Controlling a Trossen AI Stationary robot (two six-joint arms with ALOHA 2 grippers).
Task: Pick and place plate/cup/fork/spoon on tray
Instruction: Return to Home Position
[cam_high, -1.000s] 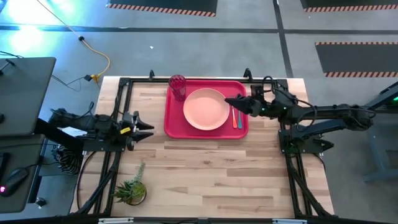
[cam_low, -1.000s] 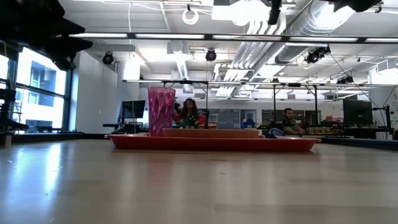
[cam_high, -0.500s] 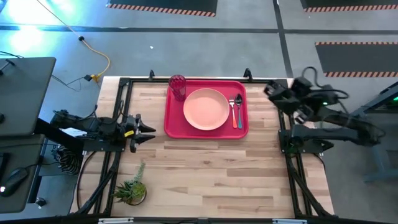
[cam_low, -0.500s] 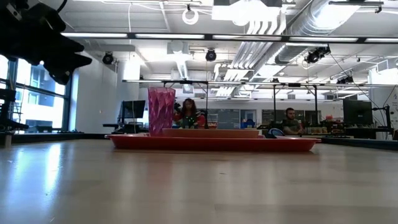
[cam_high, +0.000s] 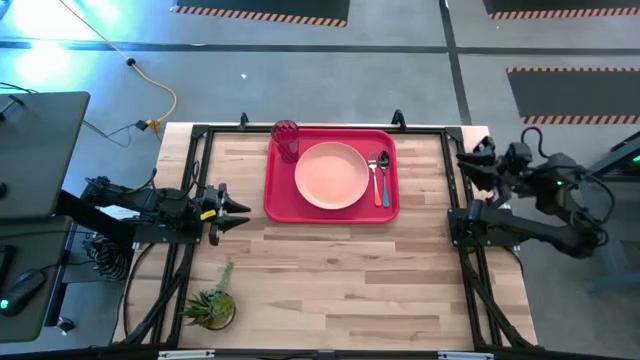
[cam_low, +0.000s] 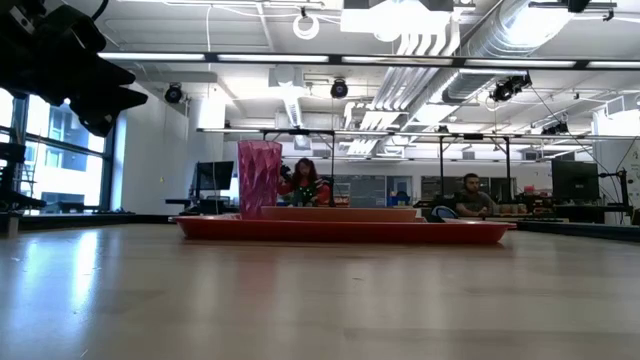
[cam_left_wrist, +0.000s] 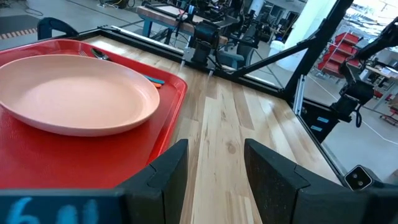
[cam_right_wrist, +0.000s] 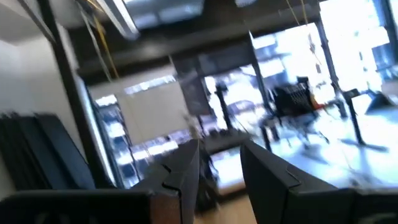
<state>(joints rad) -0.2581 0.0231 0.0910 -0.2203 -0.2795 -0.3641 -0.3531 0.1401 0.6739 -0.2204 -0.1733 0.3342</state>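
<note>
High view: surface (cam_high: 330, 270) carries tray (cam_high: 280, 192) at far centre. On it: plate (cam_high: 331, 176) mid, cup (cam_high: 285, 138) in far-left corner, spoon (cam_high: 384, 178) and fork (cam_high: 376, 182) beside right rim. Left gripper (cam_high: 232, 206) released at left edge, right gripper (cam_high: 468, 160) released at right edge.

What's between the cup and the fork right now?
The plate lies between cup and fork on the tray, clear in the high view.
</note>
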